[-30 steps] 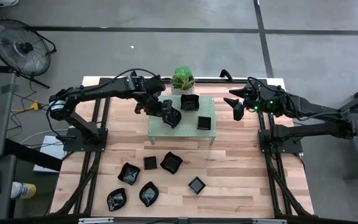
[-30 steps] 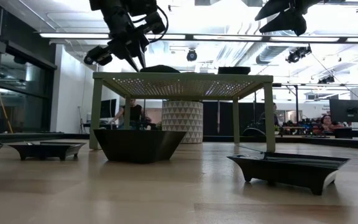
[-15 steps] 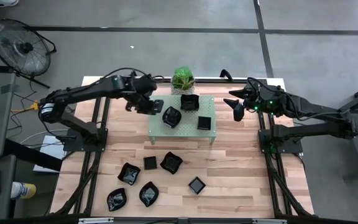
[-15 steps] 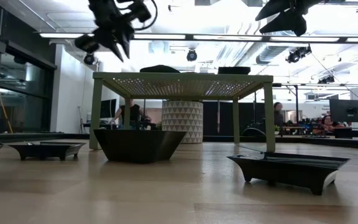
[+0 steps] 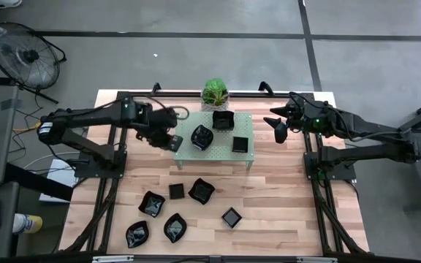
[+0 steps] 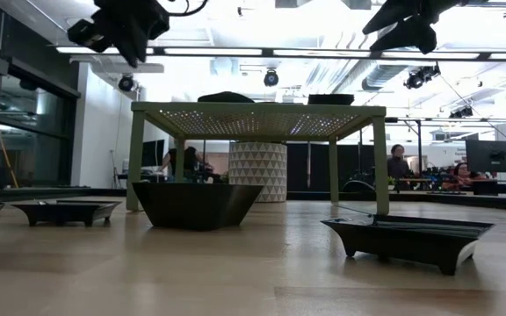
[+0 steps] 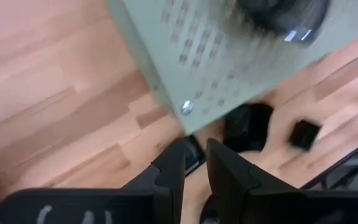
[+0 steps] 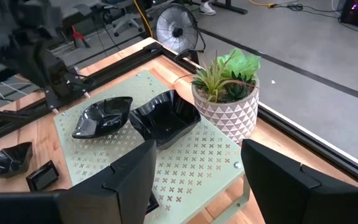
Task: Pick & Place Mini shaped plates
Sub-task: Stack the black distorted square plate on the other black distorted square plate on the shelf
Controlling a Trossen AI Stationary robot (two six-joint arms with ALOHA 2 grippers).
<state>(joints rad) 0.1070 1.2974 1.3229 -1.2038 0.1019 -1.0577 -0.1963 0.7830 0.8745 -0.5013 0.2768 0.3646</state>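
Table: wooden table [image 5: 283, 190] under both arms.
Plates: shiny black mini shaped plates [image 5: 203, 136], three on green rack [image 5: 247, 155], six near front.
Left gripper [image 5: 172, 139]: narrow gap, empty, blurry.
Right gripper [image 5: 278, 128]: wide open, empty.

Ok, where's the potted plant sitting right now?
In the high view the potted plant stands at the table's far edge, near the middle, just behind the green rack and next to the plate at the rack's back edge.
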